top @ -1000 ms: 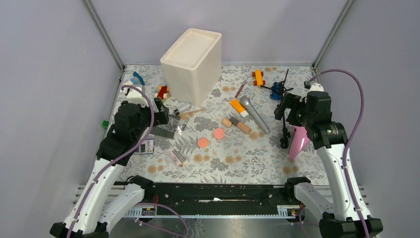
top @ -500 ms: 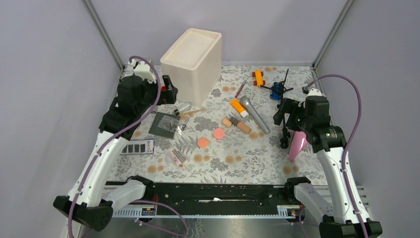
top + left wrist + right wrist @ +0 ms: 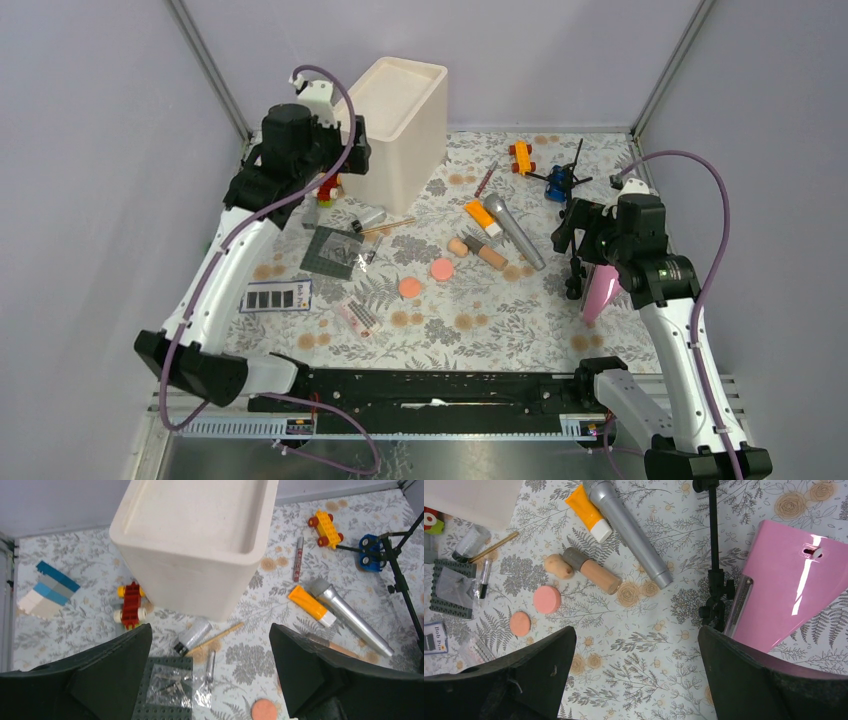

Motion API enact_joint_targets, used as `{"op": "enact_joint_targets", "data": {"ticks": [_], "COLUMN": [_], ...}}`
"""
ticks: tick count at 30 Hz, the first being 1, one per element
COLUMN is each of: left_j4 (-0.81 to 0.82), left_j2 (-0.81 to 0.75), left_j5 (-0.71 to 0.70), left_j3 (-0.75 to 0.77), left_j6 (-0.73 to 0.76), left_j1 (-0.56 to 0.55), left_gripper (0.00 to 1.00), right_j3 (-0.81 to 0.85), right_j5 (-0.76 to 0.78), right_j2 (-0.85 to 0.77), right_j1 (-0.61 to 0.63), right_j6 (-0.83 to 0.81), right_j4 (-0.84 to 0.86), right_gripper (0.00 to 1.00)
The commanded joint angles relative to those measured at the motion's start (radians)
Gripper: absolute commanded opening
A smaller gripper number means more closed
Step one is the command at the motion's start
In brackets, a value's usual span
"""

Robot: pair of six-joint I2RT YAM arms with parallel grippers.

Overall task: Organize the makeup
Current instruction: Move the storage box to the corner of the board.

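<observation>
- The left arm has swung away from the near-left part of the table [image 3: 480, 330] and up toward the back. A second ago it hung high over the grey baseplate [image 3: 330, 250].
- The left gripper [image 3: 345, 158] is now raised beside the near-left corner of the white bin [image 3: 385, 150]. Its jaws are spread wide with nothing between them.
- The right arm has barely shifted. The right gripper [image 3: 570, 228] hovers over the right side of the table, just beside a pink pouch [image 3: 602, 285]. It is also wide open and empty.
- None of the makeup has moved, and all of it lies loose on the floral table.
- The orange tube [image 3: 482, 217] and silver tube [image 3: 515, 230] lie side by side at centre-right. The beige tube [image 3: 485, 253] is just in front of them.
- Two pink discs [image 3: 442, 269] sit near the middle of the table.
- The clear bottle [image 3: 370, 218] and a thin brush [image 3: 390, 226] lie just in front of the bin.
- For the task, this looks like repositioning rather than progress. Nothing has been picked up or gathered yet.
- The left gripper's new spot puts the bottle and brush below and ahead of it, so they seem its likeliest first pick.
- From the left wrist view the bin's top looks like a shallow recess. Whether it opens cannot be told.
</observation>
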Motion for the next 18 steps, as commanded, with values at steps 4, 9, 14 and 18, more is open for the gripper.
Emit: {"op": "enact_joint_targets", "data": {"ticks": [4, 9, 14, 18], "left_j4": [0.044, 0.044, 0.044, 0.043], "left_j2": [0.171, 0.311, 0.429, 0.505], "left_j5": [-0.007, 0.020, 0.029, 0.051], "left_j3": [0.226, 0.389, 0.526, 0.613], "left_j6": [0.073, 0.094, 0.132, 0.192], "left_j1": [-0.002, -0.004, -0.005, -0.004], "left_gripper": [0.99, 0.99, 0.99, 0.99], "right_j3": [-0.013, -0.007, 0.002, 0.002], "right_j5": [-0.018, -0.009, -0.008, -0.008], "right_j2": [-0.037, -0.030, -0.020, -0.020], "right_j1": [-0.002, -0.002, -0.001, -0.001], "right_j6": [-0.014, -0.015, -0.018, -0.019], "right_j4": [0.012, 0.013, 0.013, 0.014], "right_gripper": [0.99, 0.99, 0.99, 0.99]}}
